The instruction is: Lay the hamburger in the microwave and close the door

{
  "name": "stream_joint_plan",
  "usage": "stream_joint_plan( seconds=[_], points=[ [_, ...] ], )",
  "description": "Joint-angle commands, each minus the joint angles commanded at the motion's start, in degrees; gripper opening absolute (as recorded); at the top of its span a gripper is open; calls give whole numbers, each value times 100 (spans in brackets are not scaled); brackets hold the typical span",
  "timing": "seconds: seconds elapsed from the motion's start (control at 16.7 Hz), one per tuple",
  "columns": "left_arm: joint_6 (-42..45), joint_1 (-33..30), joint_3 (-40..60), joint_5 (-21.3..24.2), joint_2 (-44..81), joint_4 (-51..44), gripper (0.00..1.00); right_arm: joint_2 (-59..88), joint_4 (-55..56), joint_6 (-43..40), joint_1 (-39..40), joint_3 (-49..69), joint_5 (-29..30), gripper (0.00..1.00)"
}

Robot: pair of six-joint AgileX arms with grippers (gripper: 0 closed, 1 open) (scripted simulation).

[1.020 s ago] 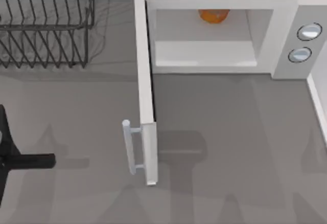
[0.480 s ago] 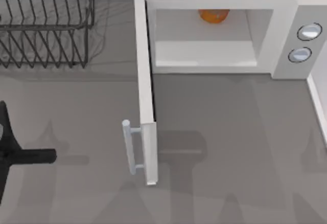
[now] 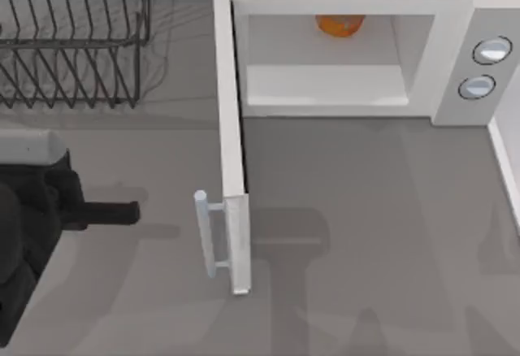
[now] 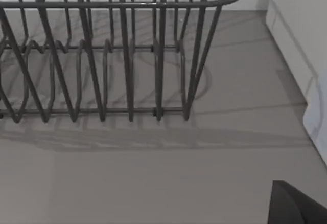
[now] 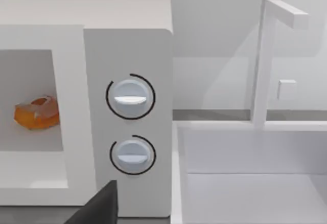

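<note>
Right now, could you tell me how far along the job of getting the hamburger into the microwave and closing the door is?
Done: the hamburger lies inside the microwave cavity, toward the back. In hand: the left gripper is at the table's left, pointing toward the door and apart from its bar handle. Left: the door stands wide open, swung out from the cavity, and needs pushing shut.

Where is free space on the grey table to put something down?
Widest bare patch: the grey table between the open white door and the white sink edge at the right, in front of the microwave. A narrower strip lies below the dark wire rack, crowded by the left claw approaching the door's bar handle.
</note>
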Motion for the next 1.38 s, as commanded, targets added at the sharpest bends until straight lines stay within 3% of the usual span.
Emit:
stream_joint_plan(
  seconds=[0.42,0.66,1.08,1.38],
  points=[
    [-1207,-419,2166,110,1513,-3103,0,0,0,0,0,0,0,100],
    [-1593,-442,2846,211,1851,-4005,0,0,0,0,0,0,0,100],
    [-1626,-425,2841,224,1878,-3993,0,0,0,0,0,0,0,100],
    [-1634,-416,2075,220,2278,-2829,0,0,0,0,0,0,0,100]
  ],
)
